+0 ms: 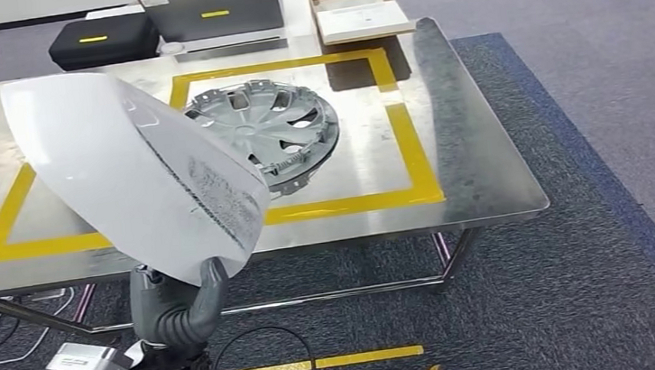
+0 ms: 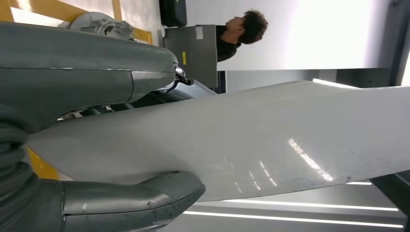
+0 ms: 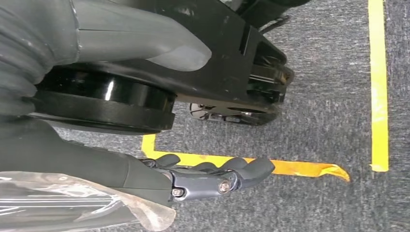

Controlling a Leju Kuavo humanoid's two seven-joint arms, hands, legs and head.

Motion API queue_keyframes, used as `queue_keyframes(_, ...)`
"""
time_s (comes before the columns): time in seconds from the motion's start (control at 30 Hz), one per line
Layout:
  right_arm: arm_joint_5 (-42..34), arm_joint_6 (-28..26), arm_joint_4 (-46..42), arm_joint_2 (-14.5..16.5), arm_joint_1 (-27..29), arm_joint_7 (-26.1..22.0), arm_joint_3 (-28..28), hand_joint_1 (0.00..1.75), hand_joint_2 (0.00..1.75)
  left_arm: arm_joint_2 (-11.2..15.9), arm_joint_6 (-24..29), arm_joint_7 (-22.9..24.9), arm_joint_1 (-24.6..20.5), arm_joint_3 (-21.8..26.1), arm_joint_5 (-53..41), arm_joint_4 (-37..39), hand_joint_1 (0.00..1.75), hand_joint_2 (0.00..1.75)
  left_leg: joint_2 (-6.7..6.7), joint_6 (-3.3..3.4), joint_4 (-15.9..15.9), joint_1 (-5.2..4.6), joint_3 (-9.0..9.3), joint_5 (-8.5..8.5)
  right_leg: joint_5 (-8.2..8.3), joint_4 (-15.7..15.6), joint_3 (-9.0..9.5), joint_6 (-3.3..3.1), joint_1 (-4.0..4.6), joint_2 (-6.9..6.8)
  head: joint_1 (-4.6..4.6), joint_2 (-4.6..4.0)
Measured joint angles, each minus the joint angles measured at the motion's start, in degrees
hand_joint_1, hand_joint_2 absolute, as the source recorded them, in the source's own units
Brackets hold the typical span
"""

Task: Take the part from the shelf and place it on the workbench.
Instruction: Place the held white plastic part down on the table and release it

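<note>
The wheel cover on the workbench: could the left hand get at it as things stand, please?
Probably not: the left hand already grips a large white panel, which hangs between it and the wheel cover on the workbench. It would need to set the panel down first.

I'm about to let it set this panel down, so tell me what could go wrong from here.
1. The left hand grips the large white panel only at its lower edge, thumb on one face; it might tip or slip.
2. A silver wheel cover already lies inside the yellow-taped square on the workbench; the panel could land on it.
3. The panel hides much of the table in the head view, so placement may be poorly judged.
</note>
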Motion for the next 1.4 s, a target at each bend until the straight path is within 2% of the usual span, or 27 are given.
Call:
queue_keyframes(0.03, 0.0, 0.0, 0.0, 0.0, 0.0, 0.0, 0.0, 0.00, 1.75, 0.0, 0.0, 0.0, 0.0, 0.0, 0.0, 0.0, 1.75, 1.75, 0.30, 0.20, -2.9, -0.04, 0.87, 2.35, -0.33, 0.0, 0.51, 0.03, 0.09, -0.45, 0.00, 0.00)
queue_keyframes(0.07, 0.0, 0.0, 0.0, 0.0, 0.0, 0.0, 0.0, 0.00, 1.75, 0.0, 0.0, 0.0, 0.0, 0.0, 0.0, 0.0, 1.75, 1.75, 1.20, 0.48, -6.8, -0.18, 2.26, 4.95, -0.68, 0.0, 1.00, 0.11, 0.16, -0.91, 0.01, 0.00)
queue_keyframes(0.1, 0.0, 0.0, 0.0, 0.0, 0.0, 0.0, 0.0, 0.00, 1.75, 0.0, 0.0, 0.0, -0.1, 0.0, 0.0, 0.0, 1.75, 1.75, 2.47, 0.77, -10.2, -0.51, 3.47, 6.49, -0.97, -0.1, 1.44, 0.25, 0.29, -1.38, 0.03, 0.00)
queue_keyframes(0.17, 0.0, 0.1, 0.0, 0.0, 0.0, 0.0, 0.0, 0.00, 1.75, 0.0, -0.1, 0.0, -0.2, 0.0, 0.0, 0.0, 1.75, 1.75, 4.38, 1.30, -13.8, -1.11, 4.57, 7.64, -1.49, -0.1, 1.88, 0.75, 0.58, -2.40, -0.01, 0.01)
queue_keyframes(0.2, 0.0, 0.1, 0.0, 0.0, 0.0, 0.0, 0.0, 0.00, 1.75, 0.0, -0.1, 0.1, -0.2, 0.0, 0.0, 0.0, 1.75, 1.75, 4.37, 1.48, -14.0, -1.31, 4.48, 7.48, -1.66, -0.1, 2.01, 1.03, 0.71, -2.96, -0.03, 0.01)
queue_keyframes(0.23, 0.0, 0.1, 0.0, 0.0, 0.0, 0.1, 0.0, 0.00, 1.75, 0.0, -0.2, 0.1, -0.2, 0.0, 0.0, 0.0, 1.75, 1.75, 3.79, 1.71, -14.2, -1.26, 4.50, 7.90, -1.87, -0.1, 2.15, 1.33, 0.78, -3.57, -0.09, 0.01)
queue_keyframes(0.27, 0.0, 0.2, 0.0, 0.0, -0.1, 0.1, 0.0, 0.00, 1.75, 0.0, -0.2, 0.1, -0.1, 0.0, 0.0, 0.0, 1.75, 1.75, 3.14, 1.92, -14.4, -1.15, 4.59, 8.30, -2.28, 0.1, 2.19, 1.63, 0.74, -3.59, -0.03, 0.00)
queue_keyframes(0.33, 0.0, 0.2, 0.0, 0.0, -0.2, 0.0, 0.0, 0.00, 1.75, -0.1, -0.2, 0.1, -0.2, 0.0, 0.0, 0.0, 1.75, 1.75, 1.99, 2.38, -14.8, -0.80, 4.81, 8.58, -4.20, 2.6, 1.11, 2.13, 0.58, -1.78, 0.13, 0.00)
queue_keyframes(0.4, 0.0, 0.2, 0.0, 0.0, -0.2, 0.0, 0.0, 0.00, 1.75, -0.1, -0.2, 0.1, -0.2, 0.0, 0.0, 0.0, 1.75, 1.75, 0.82, 2.67, -14.9, -0.63, 4.83, 8.65, -7.57, 9.9, -2.51, 2.42, 0.46, 0.59, 0.36, 0.00)
queue_keyframes(0.43, 0.0, 0.2, 0.0, 0.0, -0.1, 0.0, 0.0, 0.00, 1.75, -0.1, -0.2, 0.1, -0.2, 0.0, 0.0, 0.0, 1.75, 1.75, 0.18, 2.76, -14.8, -0.65, 4.81, 8.65, -8.80, 13.7, -4.60, 2.50, 0.46, 1.03, 0.40, 0.00)
queue_keyframes(0.47, -0.1, 0.2, 0.0, 0.0, 0.0, 0.0, 0.0, 0.00, 1.75, -0.1, -0.2, 0.1, -0.2, 0.0, 0.0, 0.1, 1.75, 1.75, -0.43, 2.79, -14.8, -0.68, 4.84, 8.64, -9.10, 16.2, -6.13, 2.51, 0.47, 1.23, 0.39, 0.00)
queue_keyframes(0.5, -0.2, 0.2, 0.0, 0.0, 0.0, -0.2, 0.0, 0.00, 1.75, -0.1, -0.2, 0.1, -0.2, 0.0, -0.1, 0.1, 1.75, 1.75, -0.94, 2.82, -14.8, -0.71, 4.90, 8.61, -8.17, 16.3, -6.62, 2.46, 0.48, 1.31, 0.39, 0.00)
queue_keyframes(0.53, -0.3, 0.2, 0.0, 0.0, 0.0, -0.5, 0.0, 0.00, 1.75, -0.1, -0.1, 0.1, -0.2, -0.1, -0.2, 0.1, 1.75, 1.75, -1.38, 2.83, -14.8, -0.73, 5.00, 8.58, -6.18, 14.0, -5.93, 2.35, 0.48, 1.36, 0.39, 0.00)
queue_keyframes(0.6, -0.8, 0.2, 0.0, 0.0, -0.1, -1.3, 0.0, 0.00, 1.75, -0.1, 0.2, 0.0, -0.2, -0.1, -1.0, 0.1, 1.75, 1.75, -1.97, 2.69, -14.7, -0.83, 5.19, 8.43, -1.98, 6.1, -2.70, 2.06, 0.50, 1.67, 0.40, 0.00)
queue_keyframes(0.63, -0.9, 0.2, 0.0, 0.0, -0.2, -1.6, 0.0, 0.00, 1.75, 0.0, 0.5, 0.0, -0.3, -0.1, -1.6, 0.1, 1.75, 1.75, -2.19, 2.50, -14.6, -0.92, 5.17, 8.34, -0.83, 2.8, -1.18, 1.85, 0.51, 1.90, 0.35, 0.00)
queue_keyframes(0.67, -1.0, 0.2, 0.0, 0.0, -0.2, -1.8, 0.0, 0.00, 1.75, 0.0, 0.9, 0.0, -0.4, -0.1, -2.5, 0.1, 1.75, 1.75, -2.31, 2.25, -14.6, -0.97, 5.08, 8.30, -0.42, 1.0, -0.28, 1.63, 0.55, 2.13, 0.33, 0.00)
queue_keyframes(0.77, -1.0, 0.4, 0.0, 0.0, -0.1, -1.9, 0.0, 0.00, 1.75, 0.5, 2.2, -0.1, -1.1, -0.1, -6.0, 0.1, 1.75, 1.75, -2.33, 1.45, -14.5, -0.89, 4.88, 8.30, -0.15, -0.1, 0.25, 0.77, 0.58, 2.22, 0.30, 0.00)
queue_keyframes(0.83, -0.9, 0.6, 0.0, 0.0, -0.1, -1.9, 0.0, 0.00, 1.75, 1.2, 2.7, 0.0, -1.8, -0.1, -8.1, 0.1, 1.75, 1.75, -1.53, 0.76, -12.5, -0.83, 4.14, 6.70, 0.16, -0.5, 0.42, 0.11, 0.37, 1.92, 0.11, 0.00)
queue_keyframes(0.93, -0.7, 1.3, 0.0, 0.0, 0.0, -1.6, 0.0, 0.00, 1.75, 2.7, 3.7, 0.7, -3.2, -0.1, -11.9, 0.0, 1.75, 1.75, -0.32, -0.23, -2.4, -0.38, -0.07, 1.33, 0.22, -0.6, 0.45, -0.28, 0.31, 1.29, -0.11, 0.00)
queue_keyframes(0.97, -0.6, 1.6, 0.0, 0.0, 0.0, -1.5, 0.0, 0.00, 1.75, 3.5, 4.3, 1.3, -3.7, 0.1, -13.9, 0.0, 1.75, 1.75, -0.19, -0.46, 0.4, -0.20, -1.26, 0.32, 0.21, -0.6, 0.42, -0.29, 0.32, 1.10, -0.11, 0.00)
queue_keyframes(1.0, -0.5, 1.8, 0.0, 0.0, 0.0, -1.5, 0.0, 0.00, 1.75, 4.4, 5.0, 2.0, -4.1, 0.4, -16.2, 0.0, 1.75, 1.75, -0.13, -0.60, 1.3, -0.05, -1.51, 0.48, 0.21, -0.6, 0.40, -0.28, 0.31, 0.97, -0.11, 0.00)
queue_keyframes(1.03, -0.4, 2.0, 0.0, 0.0, 0.0, -1.5, 0.0, 0.00, 1.75, 5.3, 5.7, 2.8, -4.6, 0.8, -18.7, 0.0, 1.75, 1.75, -0.07, -0.68, 0.0, 0.09, -0.76, 1.65, 0.20, -0.6, 0.43, -0.27, 0.30, 0.89, -0.12, 0.00)
queue_keyframes(1.1, -0.4, 2.2, 0.0, 0.0, -0.1, -1.5, 0.0, 0.00, 1.75, 7.2, 7.0, 4.0, -5.8, 1.9, -22.9, 0.0, 1.75, 1.75, 0.25, -0.66, -7.4, 0.28, 3.04, 5.55, 0.16, -0.5, 0.61, -0.17, 0.28, 0.81, -0.13, 0.00)
queue_keyframes(1.17, -0.2, 2.8, 0.0, 0.0, -0.1, -1.5, 0.0, 0.00, 1.75, 9.0, 7.8, 5.1, -6.9, 3.0, -26.0, 0.1, 1.75, 1.75, 0.55, -0.34, -13.7, 0.16, 6.06, 7.46, 0.13, -0.4, 0.51, 0.26, 0.47, 0.79, -0.08, 0.00)
queue_keyframes(1.3, 0.6, 5.9, 0.0, -0.6, -0.1, -1.8, 0.5, 0.00, 1.75, 13.3, 4.9, 7.9, -10.2, 5.7, -29.0, 0.3, 1.75, 1.75, 0.40, 0.91, -15.3, -0.01, 6.30, 7.65, -0.14, 0.0, -0.19, 1.53, 0.47, 0.64, -0.03, 0.00)
queue_keyframes(1.33, 0.9, 6.5, 0.0, -0.8, -0.2, -1.8, 0.7, 0.00, 1.75, 14.7, 3.4, 8.2, -11.6, 6.6, -29.4, 0.7, 1.75, 1.75, 0.38, 1.30, -15.5, 0.08, 6.30, 7.84, -0.97, 1.2, -0.87, 1.77, 0.45, 0.76, 0.02, 0.00)
queue_keyframes(1.4, 1.4, 7.2, 0.0, -1.1, -0.2, -1.6, 1.2, 0.00, 1.75, 17.2, 0.3, 8.8, -15.0, 8.3, -30.7, 2.0, 1.75, 1.75, 0.36, 1.83, -15.6, 0.16, 6.24, 8.04, -4.01, 7.1, -3.83, 2.01, 0.43, 1.14, 0.07, 0.00)
